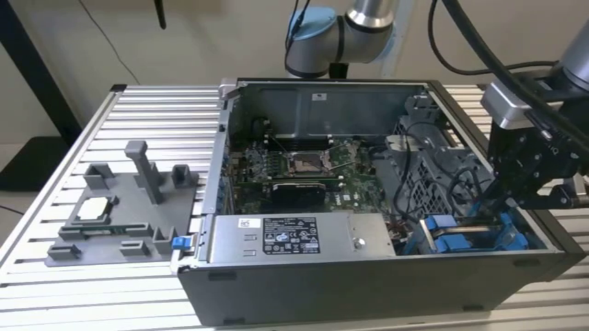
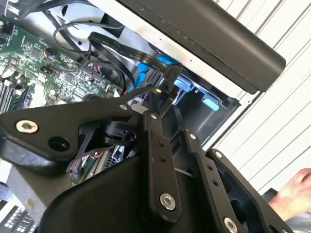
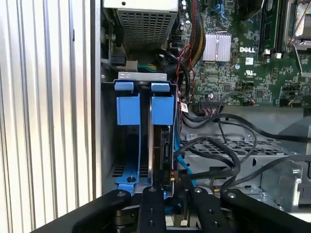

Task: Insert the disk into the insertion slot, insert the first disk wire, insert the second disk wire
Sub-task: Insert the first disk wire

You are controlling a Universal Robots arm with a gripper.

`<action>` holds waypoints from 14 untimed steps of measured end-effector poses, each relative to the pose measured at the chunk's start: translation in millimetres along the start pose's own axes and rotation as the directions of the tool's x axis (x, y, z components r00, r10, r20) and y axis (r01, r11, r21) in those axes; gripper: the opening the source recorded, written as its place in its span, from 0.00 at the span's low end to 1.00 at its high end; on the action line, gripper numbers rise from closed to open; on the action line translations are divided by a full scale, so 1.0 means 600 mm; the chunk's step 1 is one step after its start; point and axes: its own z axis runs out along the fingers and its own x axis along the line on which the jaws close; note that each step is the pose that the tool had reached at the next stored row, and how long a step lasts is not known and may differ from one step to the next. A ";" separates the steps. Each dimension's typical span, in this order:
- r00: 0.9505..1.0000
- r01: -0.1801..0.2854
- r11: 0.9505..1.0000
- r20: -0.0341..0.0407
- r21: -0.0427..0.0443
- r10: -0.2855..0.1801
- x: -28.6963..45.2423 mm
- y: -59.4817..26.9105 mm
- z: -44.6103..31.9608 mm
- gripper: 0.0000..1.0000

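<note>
The disk (image 3: pixel 163 145) stands edge-on in the insertion slot (image 3: pixel 127 109), held between the bay's bright blue rails at the corner of the open computer case (image 1: pixel 368 289). In the exterior view the slot (image 1: pixel 457 238) sits just beneath my black gripper (image 1: pixel 504 200). In the second wrist view my gripper (image 2: pixel 153 104) looks shut on the black connector of a disk wire (image 2: pixel 166 83), pressed against the disk's end by the blue carrier. The wire's black and blue leads (image 3: pixel 187 167) run along the disk's side.
A grey labelled power supply box (image 1: pixel 290 238) lies next to the slot, with the motherboard (image 1: pixel 294 169) beyond. Loose black cables cross the perforated cage (image 3: pixel 233 145). A grey fixture (image 1: pixel 120 214) stands at the exterior view's left. A person's hand (image 2: pixel 296 194) is outside the case.
</note>
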 end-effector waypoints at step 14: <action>1.000 -0.002 1.000 -0.001 -0.021 0.002 -0.001 -0.006 -0.012 1.00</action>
